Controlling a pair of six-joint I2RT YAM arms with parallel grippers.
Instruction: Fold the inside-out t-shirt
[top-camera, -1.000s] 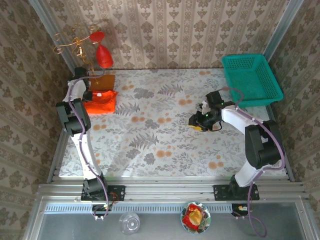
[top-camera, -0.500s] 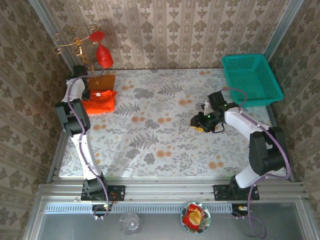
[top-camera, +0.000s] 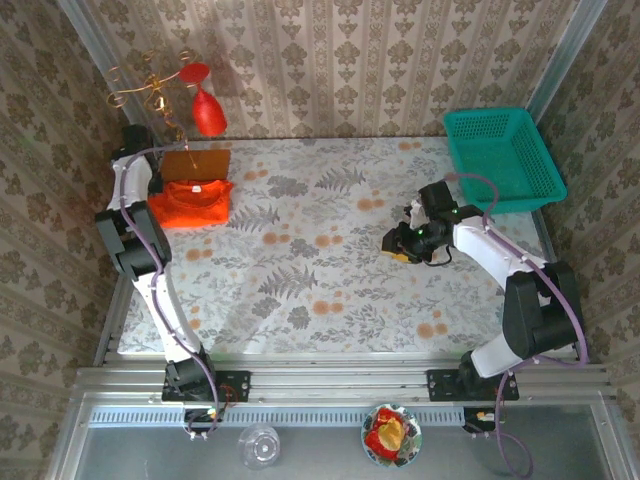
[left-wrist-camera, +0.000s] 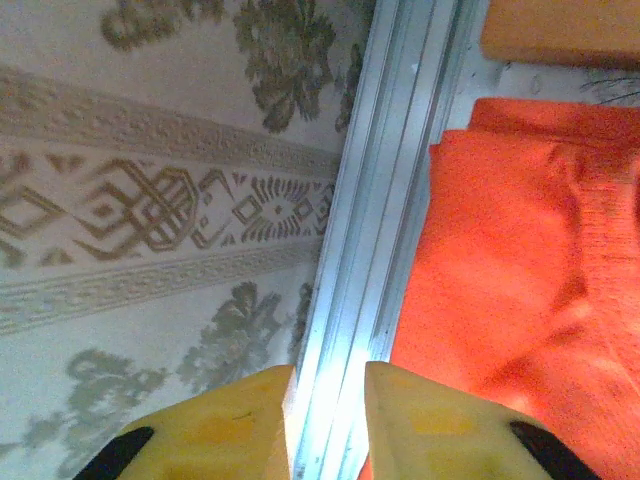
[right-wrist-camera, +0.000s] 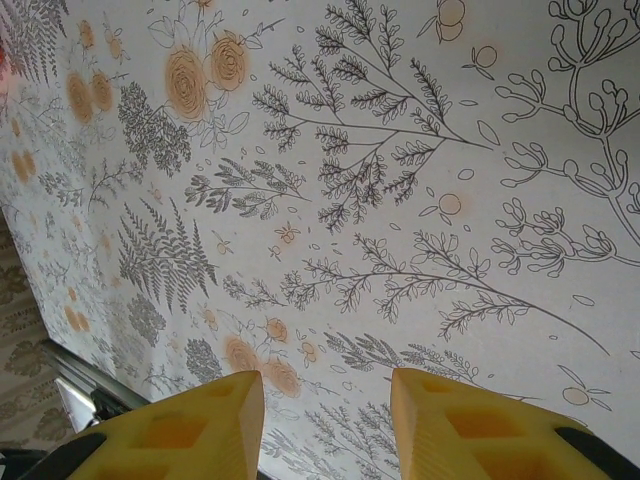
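Orange-red and wrinkly, the t-shirt lies folded into a compact bundle at the far left corner of the table, just beside a flat brown board. Over the metal rail along the shirt's edge hangs the left claw, yellow fingers narrowly apart with nothing between them. Well away, the right claw hovers over bare flowered tabletop, fingers apart and empty.
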